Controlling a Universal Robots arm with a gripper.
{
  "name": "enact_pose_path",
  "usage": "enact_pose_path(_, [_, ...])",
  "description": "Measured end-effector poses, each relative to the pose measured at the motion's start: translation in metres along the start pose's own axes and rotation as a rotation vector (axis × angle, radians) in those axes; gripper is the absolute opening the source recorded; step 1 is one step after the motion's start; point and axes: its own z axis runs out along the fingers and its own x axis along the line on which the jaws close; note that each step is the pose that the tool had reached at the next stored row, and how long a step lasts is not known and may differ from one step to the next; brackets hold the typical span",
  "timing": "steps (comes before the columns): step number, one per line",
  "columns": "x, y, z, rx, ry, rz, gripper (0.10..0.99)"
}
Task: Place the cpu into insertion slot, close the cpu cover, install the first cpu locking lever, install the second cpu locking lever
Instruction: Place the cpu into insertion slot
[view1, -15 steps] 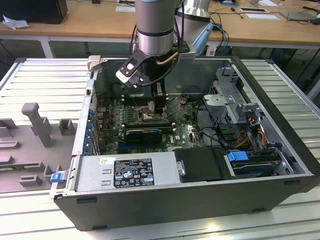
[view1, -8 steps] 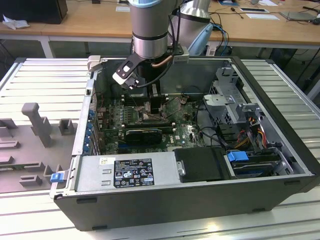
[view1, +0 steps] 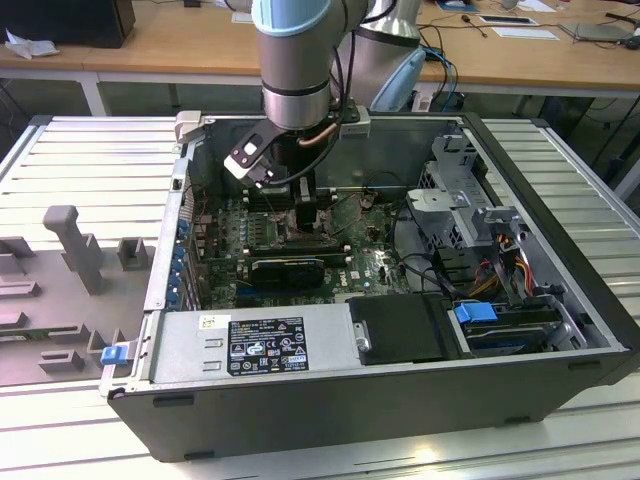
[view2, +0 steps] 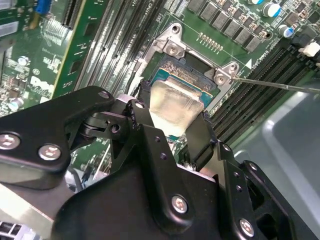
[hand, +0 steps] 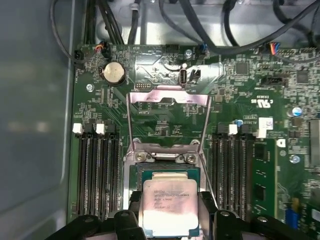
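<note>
- Reaching down from above into an open computer case (view1: 330, 410), with the hand (view1: 298, 215) low over the green motherboard (view1: 365, 250)
- Clamped shut on the cpu (view2: 172, 107), gripping it by two opposite edges with black fingers (view2: 202, 137) and keeping its pale metal face turned up
- Holding that chip right over the insertion slot (view2: 190, 74), covering most of the brownish centre and leaving a strip of it and the shiny rim in sight on the far side
- Unclear from both wrist views: seated in the slot, or just above it
- Not yet closed: the cpu cover (hand: 167, 97), raised open at the far side of the slot, with board parts visible through its large square opening
- Jutting out beside a corner screw of the slot's rim, apart from the hand: a thin metal rod (view2: 272, 85)
- Flanking the slot on both sides: long black memory slots (hand: 97, 170)
- Beyond the raised cover, near the case wall: a round coin battery (hand: 113, 73)
- Lying on its side on a slatted metal surface (view1: 90, 150): the case, with a grey power supply box (view1: 255, 340) along its near edge
- Standing on the surface toward the exterior view's left, well apart from the hand: a grey fixture (view1: 70, 240)
</note>
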Motion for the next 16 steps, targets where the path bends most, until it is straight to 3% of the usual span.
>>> enact_pose_path(11, [0.0023, -0.0017, 0.0164, 0.000, -0.0015, 0.017, 0.525])
enact_pose_path(16, [0.0023, -0.0017, 0.0169, 0.000, -0.0015, 0.017, 0.525])
